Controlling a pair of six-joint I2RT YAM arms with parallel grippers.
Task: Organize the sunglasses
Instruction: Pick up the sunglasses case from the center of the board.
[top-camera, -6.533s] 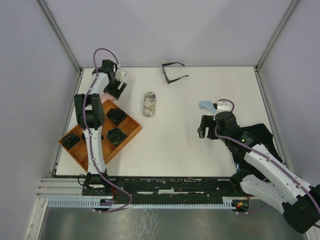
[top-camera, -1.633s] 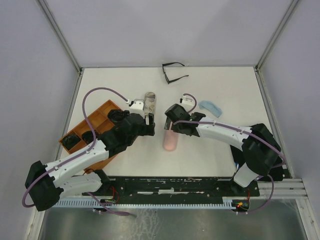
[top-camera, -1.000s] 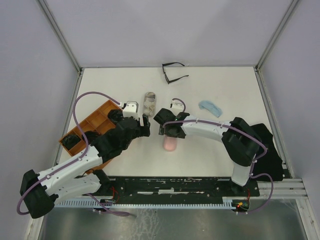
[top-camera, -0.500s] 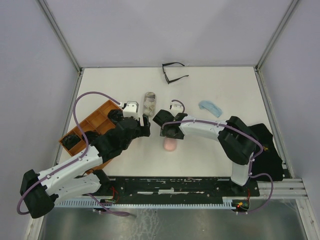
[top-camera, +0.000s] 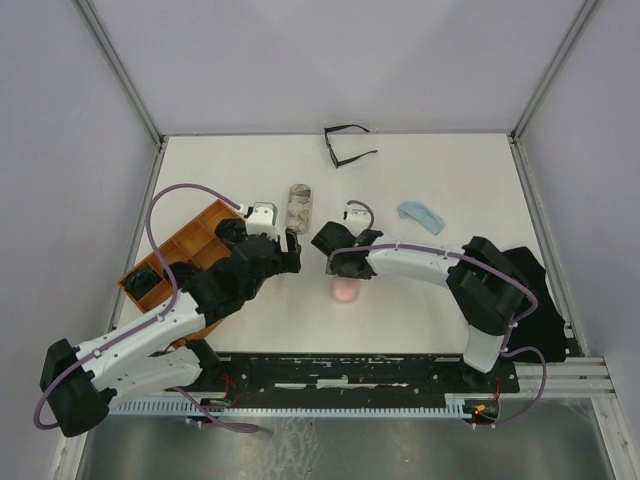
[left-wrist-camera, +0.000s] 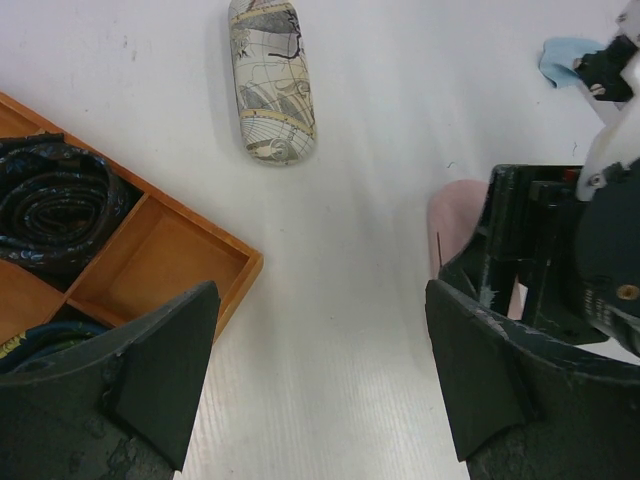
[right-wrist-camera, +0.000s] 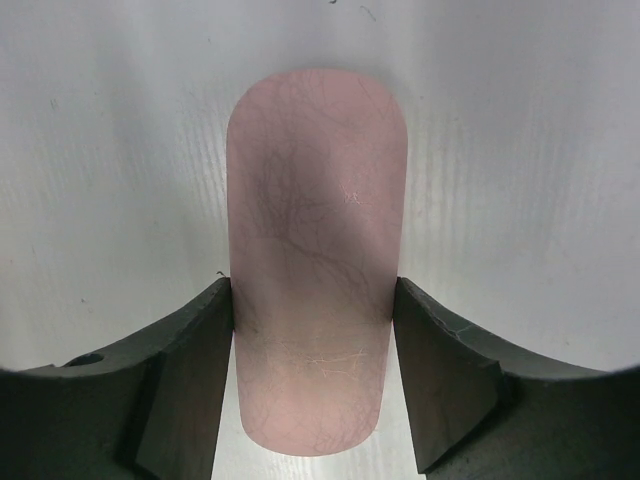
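Note:
A pair of thin black-framed sunglasses (top-camera: 347, 146) lies open at the back of the table, far from both arms. My right gripper (top-camera: 343, 268) points down at mid-table and is shut on an oblong pink case (right-wrist-camera: 315, 250); in the right wrist view its fingers (right-wrist-camera: 195, 350) press the case's two long sides near the middle. The case (top-camera: 345, 290) is just being lifted off the table. My left gripper (left-wrist-camera: 320, 300) hovers open just left of it, with only bare table between its jaws. It sits between the tray and the pink case (left-wrist-camera: 455, 225).
An orange compartment tray (top-camera: 196, 232) at the left holds dark rolled items (left-wrist-camera: 55, 210). A patterned oblong case (top-camera: 299, 207) lies behind the left gripper. A light-blue cloth (top-camera: 421, 215) lies to the right, behind the right arm.
The right gripper's jaws have closed onto the pink case's sides and the arm has moved left and down. The left arm has moved up and across the table with its jaws wide.

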